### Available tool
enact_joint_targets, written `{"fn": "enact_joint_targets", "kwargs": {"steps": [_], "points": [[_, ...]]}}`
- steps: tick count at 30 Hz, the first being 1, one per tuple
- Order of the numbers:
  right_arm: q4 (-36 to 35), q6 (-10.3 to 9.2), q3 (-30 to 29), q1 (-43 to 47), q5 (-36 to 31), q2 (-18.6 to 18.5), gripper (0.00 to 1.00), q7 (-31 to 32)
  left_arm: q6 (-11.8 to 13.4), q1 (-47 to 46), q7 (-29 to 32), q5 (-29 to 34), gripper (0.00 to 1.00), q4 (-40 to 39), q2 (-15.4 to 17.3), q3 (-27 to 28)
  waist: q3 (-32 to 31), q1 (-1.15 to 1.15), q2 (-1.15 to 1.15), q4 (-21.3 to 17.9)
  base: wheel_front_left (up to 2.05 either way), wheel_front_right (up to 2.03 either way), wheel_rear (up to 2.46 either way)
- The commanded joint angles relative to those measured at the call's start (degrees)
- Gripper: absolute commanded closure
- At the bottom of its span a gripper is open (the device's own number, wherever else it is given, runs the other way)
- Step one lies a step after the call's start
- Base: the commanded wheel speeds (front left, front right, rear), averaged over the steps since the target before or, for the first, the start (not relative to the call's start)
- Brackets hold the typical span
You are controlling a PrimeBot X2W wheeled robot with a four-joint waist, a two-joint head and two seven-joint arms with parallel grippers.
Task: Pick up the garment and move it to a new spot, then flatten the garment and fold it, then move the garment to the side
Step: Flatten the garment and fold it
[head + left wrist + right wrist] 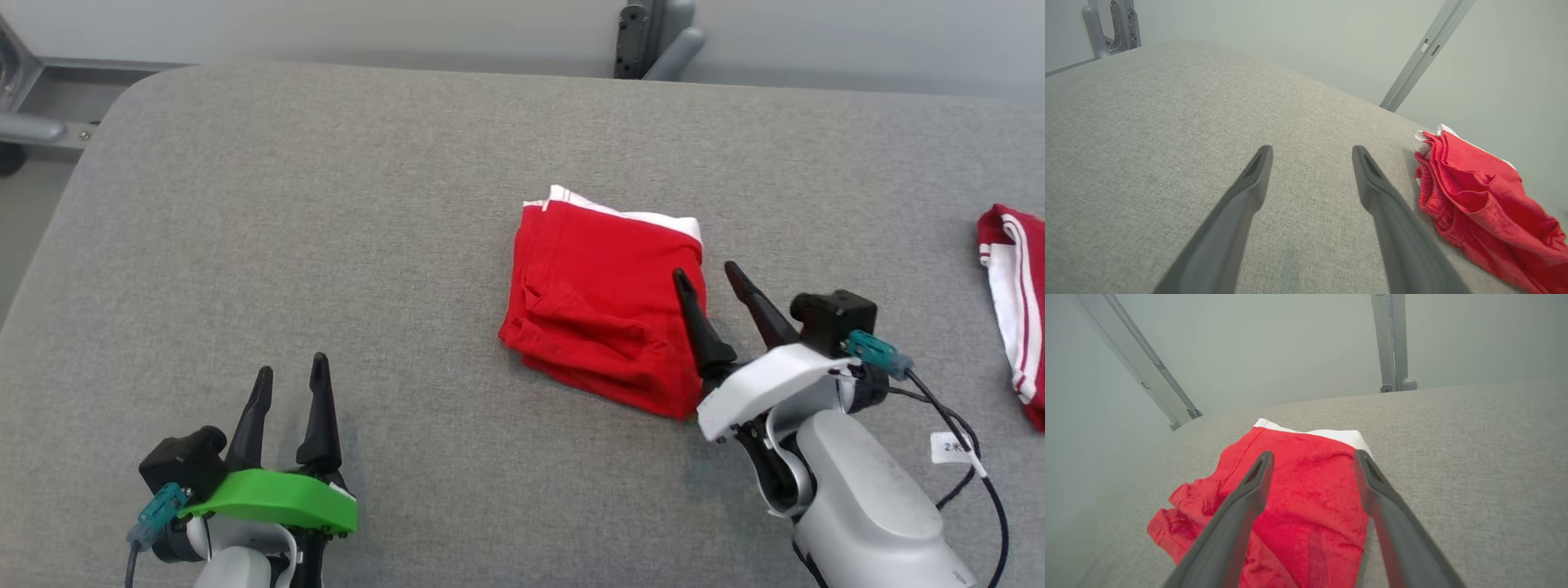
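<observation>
The right gripper (704,271) is standing spread wide astride the right edge of the folded red garment (596,318), which is lying near the middle of the padded table (326,204). If it is catching only the top layer, the fold is risking to open while sliding sideways.

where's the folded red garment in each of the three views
Head view: the garment lies near the centre, with the right gripper at its right edge.
Left wrist view: the garment is at the right edge, to the right of the left gripper.
Right wrist view: the garment is low centre, seen between the open jaws.
Shared landmark: the white band along its far edge.
</observation>
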Motion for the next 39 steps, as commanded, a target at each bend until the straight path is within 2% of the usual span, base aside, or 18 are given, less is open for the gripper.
{"fn": "enact_joint_targets", "kwargs": {"steps": [1,6,14,20,29,39], "points": [[-1.1,-0.04,-2.7,2.2,-1.8,-0.5,0.00,-0.1,-0.2,0.9,0.1,0.6,0.00,-0.2,0.2,0.5,-2.1,0.00,0.00,-3.6,0.00,0.00,0.00],[-4.0,-0.03,-10.1,6.9,-5.1,-0.1,0.00,-0.1,0.2,1.7,0.1,2.2,0.00,-0.5,0.2,2.0,-3.0,0.00,0.00,-6.3,0.00,0.00,0.00],[-8.7,-0.03,-16.6,12.2,-9.6,1.1,0.00,-0.1,1.7,3.9,0.0,6.7,0.00,-1.9,0.2,4.9,-5.2,0.00,0.00,-9.4,0.00,0.00,0.00],[-10.4,-0.03,-18.3,15.4,-11.7,1.5,0.00,-0.1,2.5,6.4,0.1,9.8,0.00,-2.7,0.2,6.6,-7.7,0.00,0.00,-11.0,0.00,0.00,0.00],[-10.9,-0.03,-18.5,18.3,-13.0,1.8,0.00,-0.1,2.2,9.3,0.1,9.5,0.00,-3.3,0.2,8.4,-9.5,0.00,0.00,-12.3,0.00,0.00,0.00],[-10.5,-0.03,-17.2,19.3,-11.6,1.8,0.00,-0.1,1.5,10.4,0.1,10.3,0.00,-3.0,0.2,8.7,-10.1,0.00,0.00,-12.5,0.00,0.00,0.00]]}}
